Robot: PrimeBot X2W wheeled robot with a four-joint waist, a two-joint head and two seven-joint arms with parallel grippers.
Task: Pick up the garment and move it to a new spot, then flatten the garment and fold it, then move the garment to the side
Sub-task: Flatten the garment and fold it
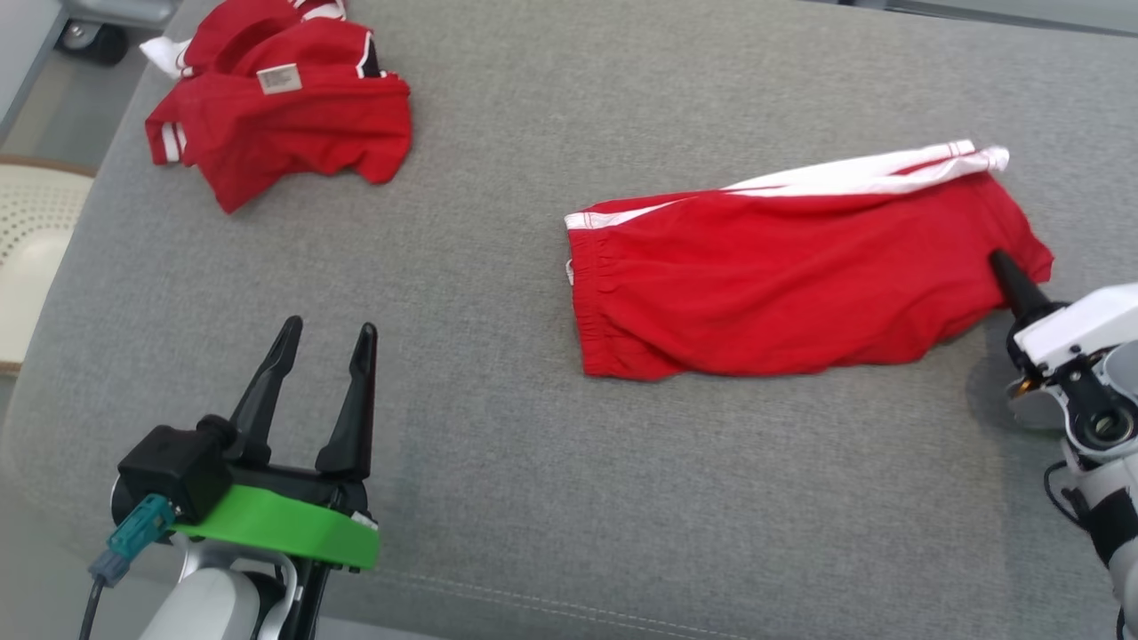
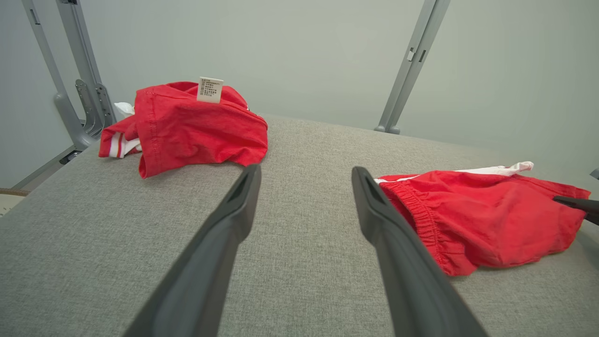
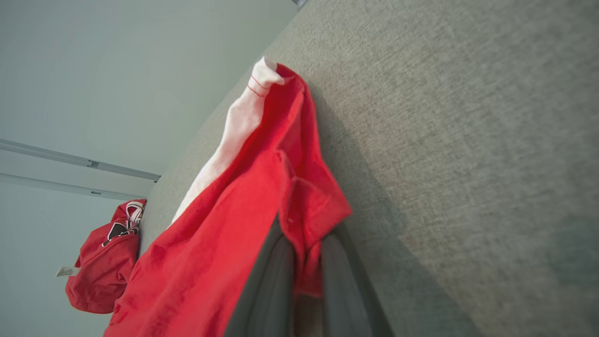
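Garment: the garment (image 1: 782, 276), red with a white side stripe and a gathered waistband, is lying fairly flat on the right half of the grey fabric-covered counter (image 1: 533, 498). Its waistband is pointing left and the stripe is running along the far edge.
Right hand: the right hand (image 3: 305, 243) is clenching the garment's near right corner. In the right wrist view a fold of red cloth is sitting pinched between the two dark fingers (image 3: 276, 281), which are standing almost together.
Hidden at the grip: in the head view one fingertip is showing at the cloth's edge and the other is tucked out of sight by the fabric. The arm is being cut off by the right border. Whether the corner is lifting off the counter is hard to tell.
Left hand: the left hand (image 1: 329, 326) is resting released at the lower left over bare counter, its fingers spread with nothing between them, well apart from the garment.
Second heap: a crumpled red heap (image 1: 284, 116) is lying at the far left corner with a white label (image 1: 279, 80) showing. Its top is being cropped by the border, and what kind of clothing it is cannot be made out.
Left edge: a cream perforated object (image 1: 27, 231) is being cut off beside the counter, too little of it showing to identify.
Background: grey metal struts (image 2: 412, 65) are rising behind the counter.
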